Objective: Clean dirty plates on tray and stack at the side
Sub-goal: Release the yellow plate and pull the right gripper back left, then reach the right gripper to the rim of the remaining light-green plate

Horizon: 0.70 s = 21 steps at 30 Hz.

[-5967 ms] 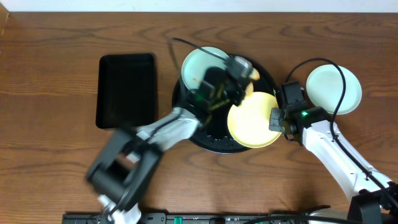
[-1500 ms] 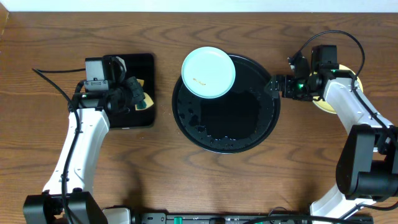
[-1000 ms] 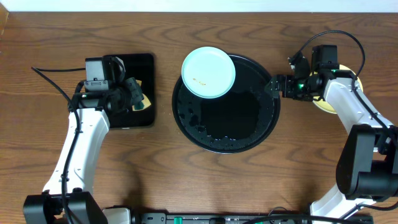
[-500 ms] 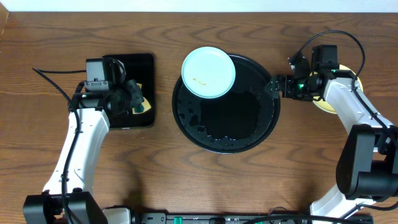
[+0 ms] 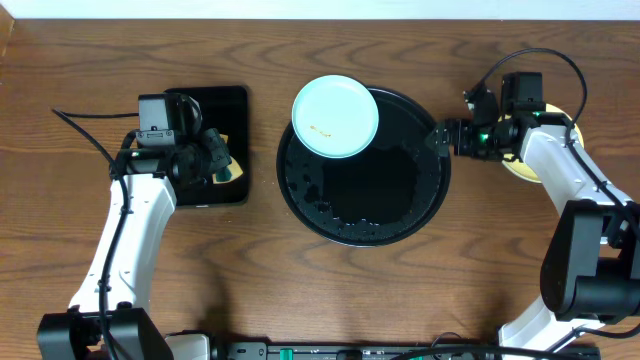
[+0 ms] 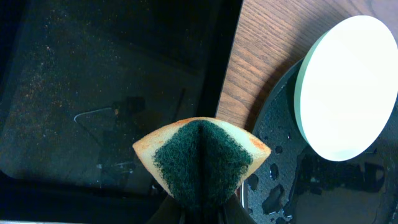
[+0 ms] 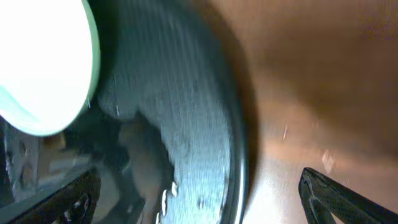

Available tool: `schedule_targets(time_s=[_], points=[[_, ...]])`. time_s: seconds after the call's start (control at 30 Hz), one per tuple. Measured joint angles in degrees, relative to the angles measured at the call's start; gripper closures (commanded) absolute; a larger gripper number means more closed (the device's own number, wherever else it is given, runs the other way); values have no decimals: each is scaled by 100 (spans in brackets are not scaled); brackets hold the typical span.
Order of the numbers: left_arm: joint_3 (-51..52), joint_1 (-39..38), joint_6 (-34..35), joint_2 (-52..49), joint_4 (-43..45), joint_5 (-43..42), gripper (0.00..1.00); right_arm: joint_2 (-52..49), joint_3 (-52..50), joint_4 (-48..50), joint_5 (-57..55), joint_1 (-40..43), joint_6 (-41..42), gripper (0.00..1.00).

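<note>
Scrubbing looks next: your left gripper [image 5: 220, 165] clamps the folded yellow-and-green scouring sponge [image 6: 202, 158] above the rectangular black tray [image 5: 200, 115]. Your right gripper [image 5: 438, 138] hangs wide apart beside the large round glossy black tray [image 5: 385, 200], likely poised to steady the smudged pale mint-blue plastic plate [image 5: 335, 117] on it.

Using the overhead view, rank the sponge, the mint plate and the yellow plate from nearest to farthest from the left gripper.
1. sponge, in the left gripper, far left.
2. mint plate, centre, on the round tray.
3. yellow plate, far right, partly hidden.
</note>
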<state>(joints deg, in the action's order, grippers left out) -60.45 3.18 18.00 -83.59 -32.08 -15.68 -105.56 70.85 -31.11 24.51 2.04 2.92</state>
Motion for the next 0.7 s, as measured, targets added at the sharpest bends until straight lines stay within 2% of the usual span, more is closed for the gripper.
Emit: schedule_targets(time_s=[0.07,0.13,0.17,0.2,0.23,0.3,0.43,0.53,0.6,0.63,0.67,0.7], points=[[-2,0,-2,0,0,4,92,0,11,284,2,0,-17,1],[0,0,0,0,2,9,92,0,26,168,52,0,-17,1],[0,0,-2,0,2,24,92,0,26,46,114,0,-31,12],[-2,0,-2,0,-2,52,92,0,24,13,282,2,-57,14],[0,0,-2,0,-2,87,92,0,28,46,511,0,-232,14],[-2,0,-2,0,-4,105,92,-24,293,-581,496,-22,-468,13],[-2,0,-2,0,0,107,92,-92,1563,-1665,243,-240,-1191,11],[-2,0,-2,0,-4,111,92,-90,2739,-1853,146,-527,-1755,14],[0,0,-2,0,-4,127,92,-83,3246,-1788,129,-713,-2100,35],[0,0,0,0,-15,127,92,-57,3495,-1681,125,-852,-2420,42],[0,0,-2,0,-26,129,92,-28,3560,-1517,105,-968,-2590,43],[0,0,-2,0,-37,127,92,-11,3585,-1305,48,-1093,-2789,39]])
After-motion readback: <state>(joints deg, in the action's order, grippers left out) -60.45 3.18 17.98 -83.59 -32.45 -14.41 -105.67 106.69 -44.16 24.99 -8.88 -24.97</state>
